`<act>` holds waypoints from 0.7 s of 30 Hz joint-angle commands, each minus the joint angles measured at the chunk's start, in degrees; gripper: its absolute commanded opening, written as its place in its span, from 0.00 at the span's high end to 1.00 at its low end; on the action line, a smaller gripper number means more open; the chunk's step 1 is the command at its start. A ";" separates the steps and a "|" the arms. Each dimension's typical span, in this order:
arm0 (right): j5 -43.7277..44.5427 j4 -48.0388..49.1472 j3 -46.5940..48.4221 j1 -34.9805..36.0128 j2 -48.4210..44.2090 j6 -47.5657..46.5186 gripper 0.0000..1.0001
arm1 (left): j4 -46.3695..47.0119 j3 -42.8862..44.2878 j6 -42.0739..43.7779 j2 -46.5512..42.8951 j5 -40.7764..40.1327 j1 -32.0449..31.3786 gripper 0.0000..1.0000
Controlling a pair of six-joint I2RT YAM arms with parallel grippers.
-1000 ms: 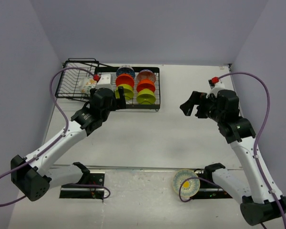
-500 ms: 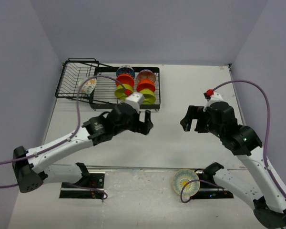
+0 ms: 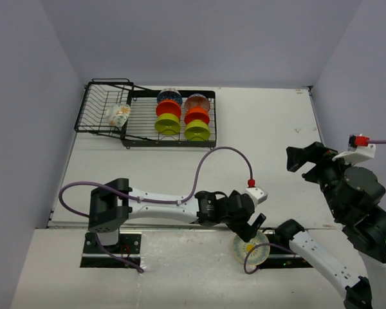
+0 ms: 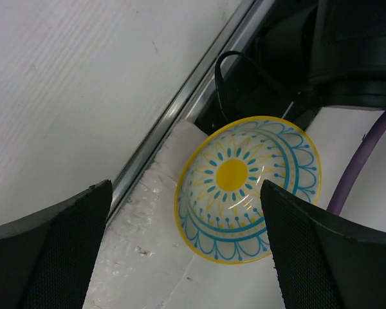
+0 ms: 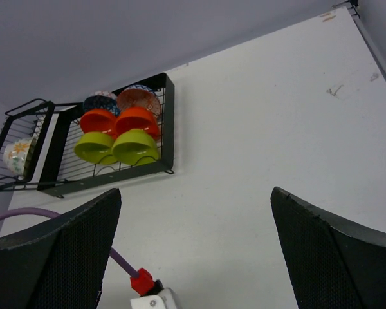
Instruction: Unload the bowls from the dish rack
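The black wire dish rack [image 3: 213, 120] stands at the far left. Its flat section holds a blue-patterned bowl [image 3: 169, 95], a red-patterned bowl [image 3: 197, 101], two orange bowls [image 3: 168, 108] and two lime green bowls [image 3: 197, 131]. A cream floral bowl [image 3: 119, 114] lies in the tilted basket section. A cream bowl with a yellow and blue inside [image 3: 251, 248] [image 4: 248, 187] sits on the near ledge. My left gripper [image 3: 251, 226] [image 4: 186, 251] is open and empty just above it. My right gripper [image 3: 302, 158] [image 5: 193, 251] is open and empty, raised at the right.
A metal rail [image 4: 174, 109] runs along the table's near edge beside the yellow bowl. The right arm's black base [image 3: 289, 230] and a purple cable [image 4: 357, 167] lie close to that bowl. The rack [image 5: 169, 122] also shows in the right wrist view.
My left arm swung from the rack across the table to the near edge, over the yellow bowl, still empty. My right arm drew back to the right and upward.
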 commanded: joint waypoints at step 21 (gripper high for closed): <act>0.95 1.50 -7.35 0.13 -2.04 -0.84 0.01 | -4.22 1.23 0.36 4.93 0.26 -1.50 1.00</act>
